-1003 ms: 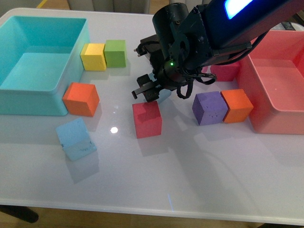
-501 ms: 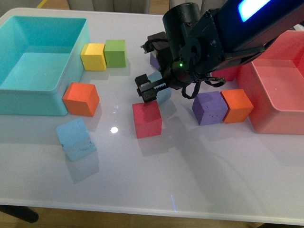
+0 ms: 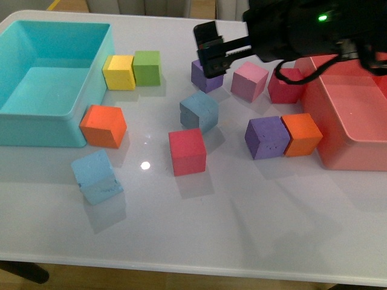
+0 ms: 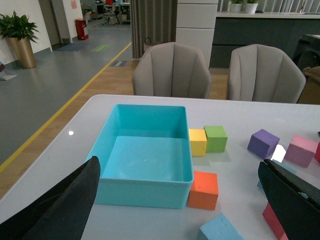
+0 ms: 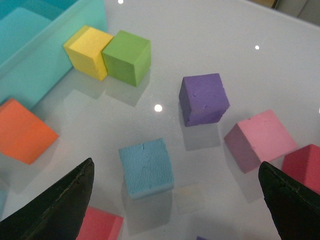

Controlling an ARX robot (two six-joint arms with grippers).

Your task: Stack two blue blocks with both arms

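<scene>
Hovering above the table, right fingers are spread wide, nothing in them, one blue block below between them. Left fingers gape wide too.

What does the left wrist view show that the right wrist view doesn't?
Only the left wrist view shows the room beyond the table: two grey chairs, a potted plant, the whole inside of the turquoise bin, and the blue block nearest the robot.
Only the right wrist view shows the middle blue block whole, with nothing gripping it.
Both views show the yellow cube, green cube, purple cube, pink cube, orange cube and at least part of the bin.
</scene>
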